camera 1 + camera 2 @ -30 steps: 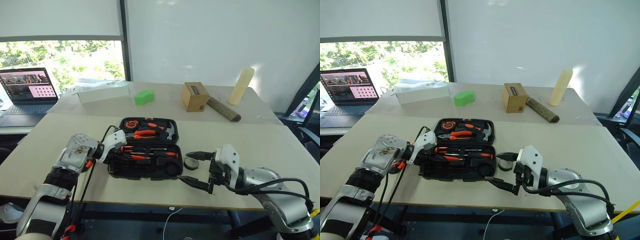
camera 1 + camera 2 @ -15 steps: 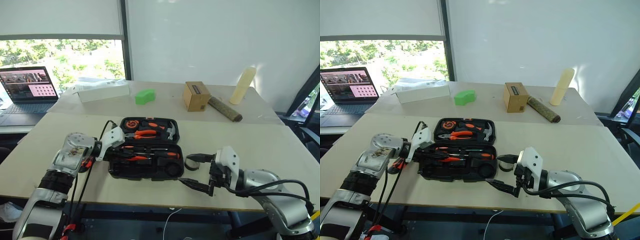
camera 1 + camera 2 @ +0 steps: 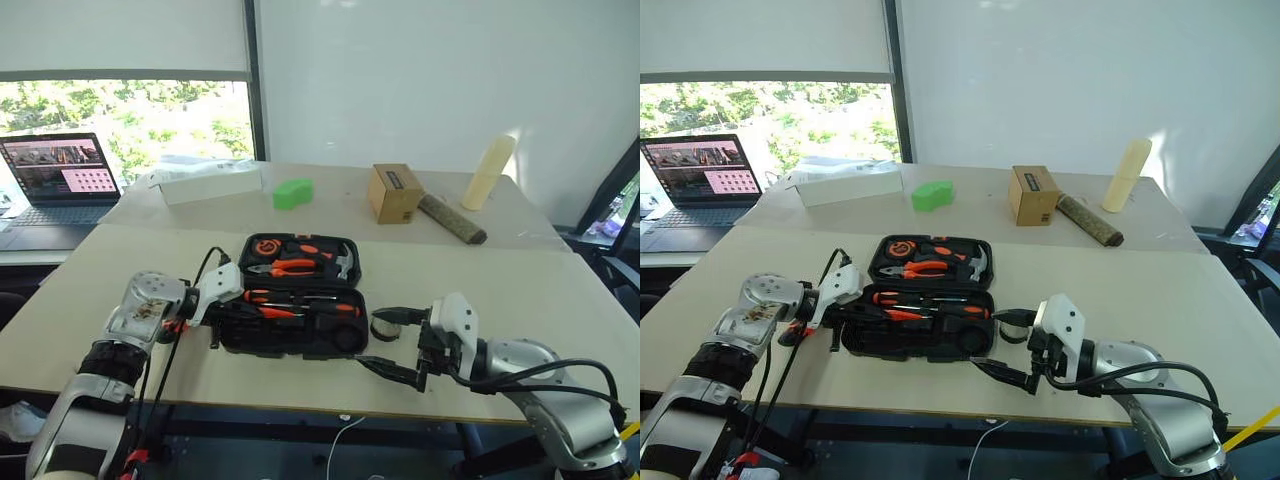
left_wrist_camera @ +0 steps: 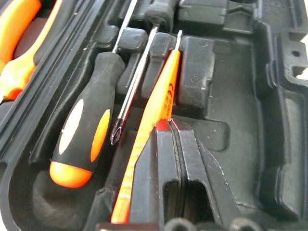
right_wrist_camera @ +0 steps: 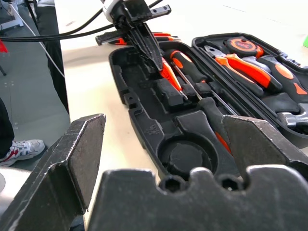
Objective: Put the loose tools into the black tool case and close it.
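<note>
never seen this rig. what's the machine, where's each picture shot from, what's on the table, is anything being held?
It is a humanoid robot with two arms, each ending in a two-fingered black tool. Two pictures come from the stereo camera on its head, looking down over the arms; the other two come from a camera on each wrist, looking along that tool's fingers.

On the near table lies the open black tool case, with screwdrivers and a slim orange tool already in their slots. A small tape roll sits just right of the case. Further back are a cardboard box, a green block and a laptop.

The left tool is shut, its tip over the case's slots, holding nothing. The right tool is open and empty, near the tape roll.
</note>
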Tool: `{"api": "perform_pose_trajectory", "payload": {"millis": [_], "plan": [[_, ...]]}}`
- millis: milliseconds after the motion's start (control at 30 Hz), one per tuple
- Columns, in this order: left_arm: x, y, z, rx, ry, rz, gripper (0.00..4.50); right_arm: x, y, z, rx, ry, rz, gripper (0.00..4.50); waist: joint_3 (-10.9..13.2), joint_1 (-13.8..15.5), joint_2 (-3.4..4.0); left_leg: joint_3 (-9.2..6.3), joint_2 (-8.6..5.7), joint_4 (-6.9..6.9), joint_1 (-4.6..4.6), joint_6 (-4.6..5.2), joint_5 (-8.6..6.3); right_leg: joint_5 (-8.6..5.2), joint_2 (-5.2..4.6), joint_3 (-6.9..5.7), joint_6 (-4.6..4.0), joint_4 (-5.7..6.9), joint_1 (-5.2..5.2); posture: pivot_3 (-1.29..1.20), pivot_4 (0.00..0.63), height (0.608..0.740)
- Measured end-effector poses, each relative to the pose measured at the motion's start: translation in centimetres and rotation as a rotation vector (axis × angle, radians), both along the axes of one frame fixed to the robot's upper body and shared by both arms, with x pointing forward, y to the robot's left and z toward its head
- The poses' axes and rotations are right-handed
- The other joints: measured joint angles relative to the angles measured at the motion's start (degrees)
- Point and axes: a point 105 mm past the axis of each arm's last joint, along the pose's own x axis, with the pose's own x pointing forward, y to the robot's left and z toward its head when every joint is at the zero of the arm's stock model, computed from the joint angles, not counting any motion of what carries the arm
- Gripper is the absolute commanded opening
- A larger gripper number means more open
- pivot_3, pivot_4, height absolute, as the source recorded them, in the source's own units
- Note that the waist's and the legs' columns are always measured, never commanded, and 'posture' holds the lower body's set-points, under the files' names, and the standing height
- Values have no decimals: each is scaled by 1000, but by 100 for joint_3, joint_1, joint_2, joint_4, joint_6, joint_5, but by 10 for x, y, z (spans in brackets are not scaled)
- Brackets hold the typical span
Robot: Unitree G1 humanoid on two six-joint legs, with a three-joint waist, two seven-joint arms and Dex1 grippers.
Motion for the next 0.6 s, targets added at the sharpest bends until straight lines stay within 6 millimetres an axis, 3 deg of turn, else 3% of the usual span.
{"api": "perform_pose_trajectory", "payload": {"millis": [600], "plan": [[-1,-3,1,-66,23,-29,37,-1,1,-1,6,4,5,4500,0,-9,0,0,0,-1,-7,3,0,-1,1,1,1,-8,-4,0,150,740]]}}
